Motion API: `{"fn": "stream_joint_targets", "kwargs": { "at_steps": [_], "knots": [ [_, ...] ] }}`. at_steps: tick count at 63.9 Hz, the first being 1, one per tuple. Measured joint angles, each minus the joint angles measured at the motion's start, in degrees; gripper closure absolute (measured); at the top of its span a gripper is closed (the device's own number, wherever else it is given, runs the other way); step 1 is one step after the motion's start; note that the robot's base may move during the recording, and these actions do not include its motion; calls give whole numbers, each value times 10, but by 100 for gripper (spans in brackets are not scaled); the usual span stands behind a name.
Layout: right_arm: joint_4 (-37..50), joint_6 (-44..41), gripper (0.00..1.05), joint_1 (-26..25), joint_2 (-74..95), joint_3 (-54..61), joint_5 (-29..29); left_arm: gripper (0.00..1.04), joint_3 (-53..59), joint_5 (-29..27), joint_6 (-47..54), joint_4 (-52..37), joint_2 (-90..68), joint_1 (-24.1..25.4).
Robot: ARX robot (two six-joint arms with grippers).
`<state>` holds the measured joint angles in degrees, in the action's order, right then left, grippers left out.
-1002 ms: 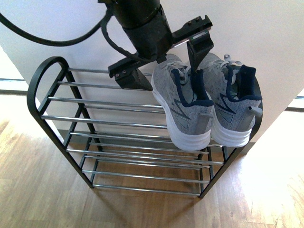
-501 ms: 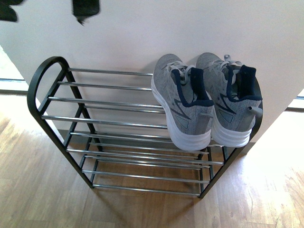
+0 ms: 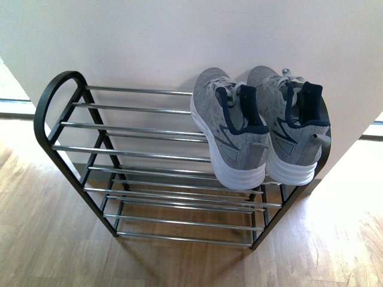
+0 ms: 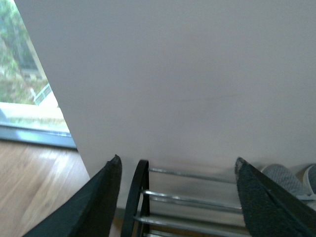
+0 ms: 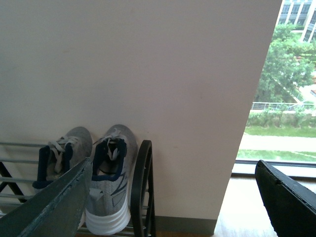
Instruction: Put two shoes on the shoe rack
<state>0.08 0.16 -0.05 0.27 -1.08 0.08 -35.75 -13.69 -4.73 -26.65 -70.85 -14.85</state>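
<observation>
Here, two grey knit lace-up sneakers with navy linings and thick white soles sit side by side on the top tier of one low shoe rack [image 3: 137, 154], made of black metal side frames and shiny chrome rods. The left sneaker [image 3: 230, 134] and the right sneaker [image 3: 294, 128] touch each other at the rack's right end. Their toes point far, toward the plain white wall [image 3: 179, 42], and their heels are near, reaching past the nearest top rod. That top tier shows four rods. Further tiers of rods lie below, but their number is hard to count.

The rack stands on a light wooden floor [image 3: 48, 239], close against the wall. The right sneaker hides part of the right side frame.

In the left wrist view the left arm's fingers [image 4: 101, 202] are spread wide and grip nothing; the rack's left end and the wall show between them. The right arm's fingers [image 5: 54, 210] are likewise wide apart and hold nothing. Both sneakers and a window [image 5: 276, 98] with green trees outside lie beyond them.
</observation>
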Motion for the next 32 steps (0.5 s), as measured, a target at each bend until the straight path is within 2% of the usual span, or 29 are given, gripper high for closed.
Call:
{"fn": "stream_joint_targets", "kwargs": {
  "at_steps": [4,7,25,28,32],
  "knots": [
    [0,0,9,0,0,0,0,47,55,12,19,-84,25,12],
    [0,0,9,0,0,0,-1,55,80,18,25,-114,43,22],
    [0,0,9,0,0,0,-1,99,192,59,39,-141,128,64],
    [0,0,9,0,0,0,-1,104,205,63,38,-141,141,69],
    [0,0,9,0,0,0,-1,104,222,67,41,-141,161,77]
  ]
}}
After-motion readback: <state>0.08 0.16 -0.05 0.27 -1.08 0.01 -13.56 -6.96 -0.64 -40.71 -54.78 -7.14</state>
